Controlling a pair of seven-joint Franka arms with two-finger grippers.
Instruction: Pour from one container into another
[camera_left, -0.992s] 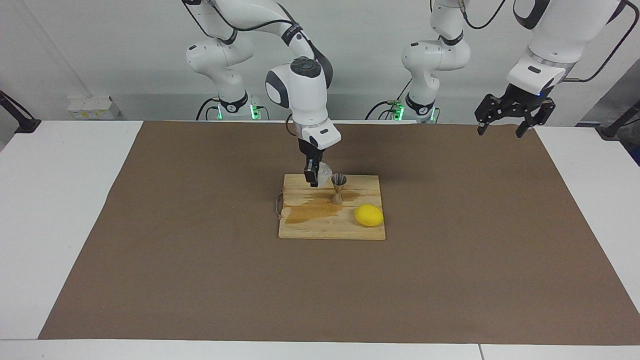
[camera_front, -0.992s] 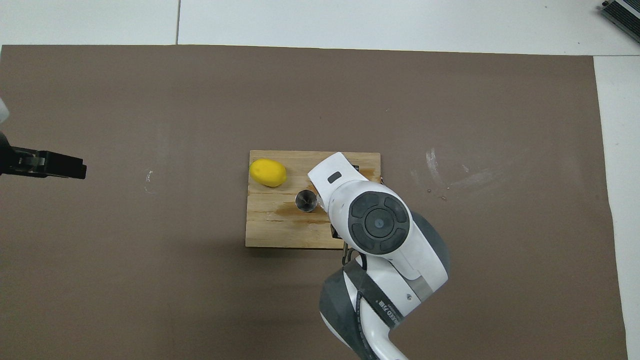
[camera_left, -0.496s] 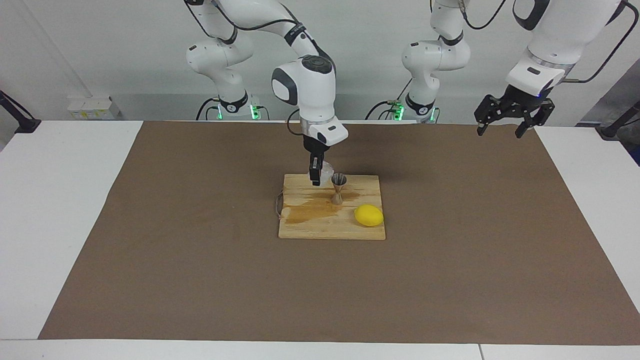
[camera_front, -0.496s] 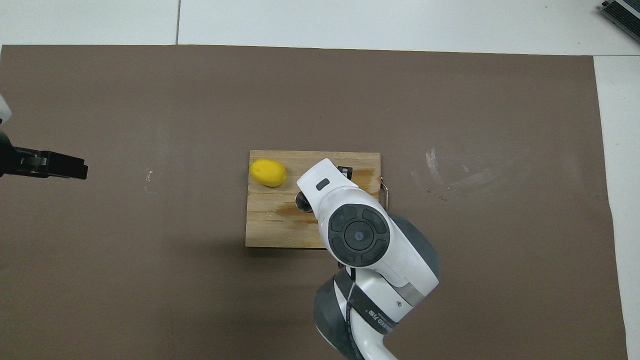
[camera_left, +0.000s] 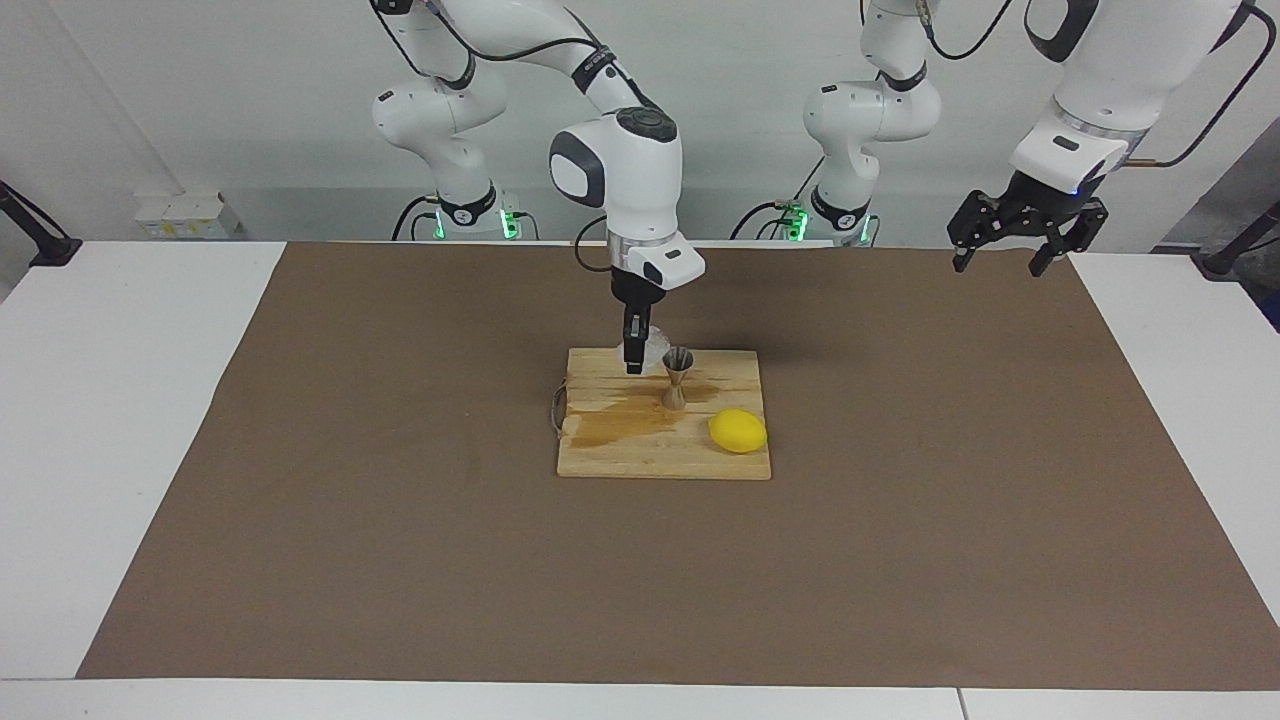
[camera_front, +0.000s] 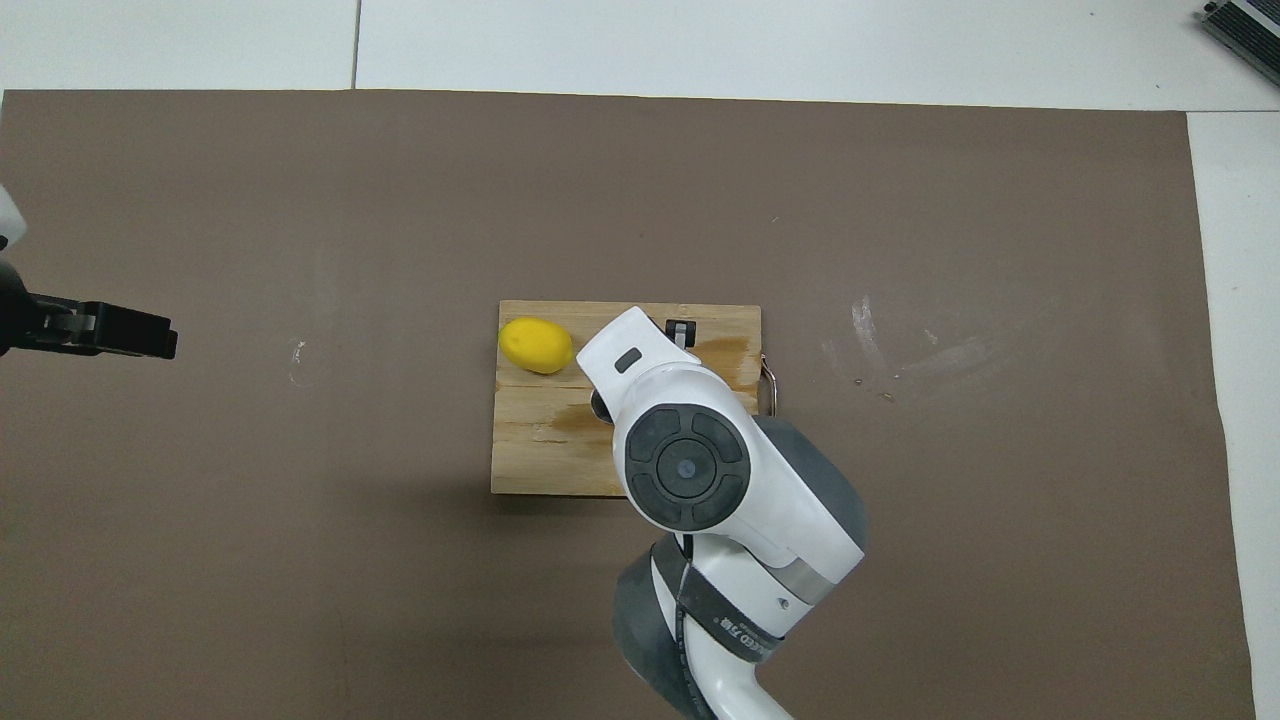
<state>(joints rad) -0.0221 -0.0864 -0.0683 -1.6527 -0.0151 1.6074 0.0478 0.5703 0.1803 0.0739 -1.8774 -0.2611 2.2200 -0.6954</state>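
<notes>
Above the wooden board (camera_left: 640, 450), right gripper (camera_left: 634, 362) clamps the glass cup (camera_left: 654, 350) just beside the upright jigger (camera_left: 677, 376). Pour seemingly under way; next, tip cup further toward the jigger. Left gripper (camera_left: 1003, 258) waits, jaws wide.

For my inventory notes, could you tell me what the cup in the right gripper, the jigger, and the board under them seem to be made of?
Glass cup: clear, probably glass; the board shows through it. Its wall texture is hard to make out.
Jigger: silver-grey with a dull shine, likely brushed metal.
Board: pale unfinished wood, with visible grain lines and a darker wet-looking stain.
</notes>
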